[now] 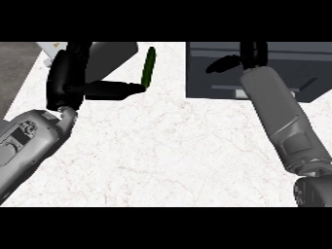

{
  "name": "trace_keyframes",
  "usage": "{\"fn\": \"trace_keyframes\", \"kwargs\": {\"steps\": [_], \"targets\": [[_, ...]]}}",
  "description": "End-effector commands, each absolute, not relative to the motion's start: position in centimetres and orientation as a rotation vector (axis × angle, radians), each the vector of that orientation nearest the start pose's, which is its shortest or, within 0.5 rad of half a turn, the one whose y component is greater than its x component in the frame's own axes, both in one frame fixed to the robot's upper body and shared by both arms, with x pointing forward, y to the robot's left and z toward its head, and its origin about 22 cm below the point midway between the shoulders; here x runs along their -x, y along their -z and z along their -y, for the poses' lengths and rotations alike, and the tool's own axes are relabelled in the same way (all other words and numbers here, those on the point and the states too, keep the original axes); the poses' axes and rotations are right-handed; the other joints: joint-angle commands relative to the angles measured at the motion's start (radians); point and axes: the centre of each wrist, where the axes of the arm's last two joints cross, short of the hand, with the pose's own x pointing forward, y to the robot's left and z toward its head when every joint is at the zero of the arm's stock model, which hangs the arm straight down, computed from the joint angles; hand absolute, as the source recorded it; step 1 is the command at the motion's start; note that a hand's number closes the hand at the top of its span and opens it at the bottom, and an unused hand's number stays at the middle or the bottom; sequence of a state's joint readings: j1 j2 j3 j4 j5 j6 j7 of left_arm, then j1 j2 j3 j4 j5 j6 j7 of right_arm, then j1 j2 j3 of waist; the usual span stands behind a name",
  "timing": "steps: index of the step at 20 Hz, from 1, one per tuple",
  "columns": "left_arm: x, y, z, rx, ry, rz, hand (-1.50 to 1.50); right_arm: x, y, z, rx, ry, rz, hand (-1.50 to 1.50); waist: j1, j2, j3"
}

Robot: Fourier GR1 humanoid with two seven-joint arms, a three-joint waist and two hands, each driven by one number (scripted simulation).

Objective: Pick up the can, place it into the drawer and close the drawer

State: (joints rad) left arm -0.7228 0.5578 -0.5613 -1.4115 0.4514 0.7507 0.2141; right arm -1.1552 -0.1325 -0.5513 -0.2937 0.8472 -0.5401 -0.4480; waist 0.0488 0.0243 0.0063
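Note:
A dark grey drawer unit (305, 63) stands at the counter's back right, with a paler strip (230, 88) along its near face. My right hand (249, 54) is over the unit's top, reaching in from the front. Its fingers point away from me and its thumb (222, 64) sticks out to the left. No can shows anywhere; whether one lies under the hand or inside the drawer is hidden. My left hand (71, 78) rests open at the back left, fingers up and thumb (114, 90) pointing right.
A thin dark green stick-like object (149, 65) lies just beyond the left thumb's tip. A pale grey object (118, 53) sits behind the left hand, partly hidden. The white marble counter (168, 146) runs to a left edge beside my left forearm.

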Motion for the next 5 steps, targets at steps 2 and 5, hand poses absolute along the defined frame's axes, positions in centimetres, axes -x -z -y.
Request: {"fn": "trace_keyframes", "kwargs": {"steps": [2, 5], "targets": [[-33.6, -13.4, -18.3, -0.269, 0.044, 1.707, -1.50, -46.9, -11.4, 16.9, 0.627, -0.175, 1.940, -1.50, 0.000, -0.014, -0.005], [-33.5, -15.1, -18.5, -0.251, 0.075, 1.717, -1.50, -47.3, -12.8, 16.2, 0.626, -0.174, 1.966, -1.50, 0.014, -0.009, -0.005]]}}
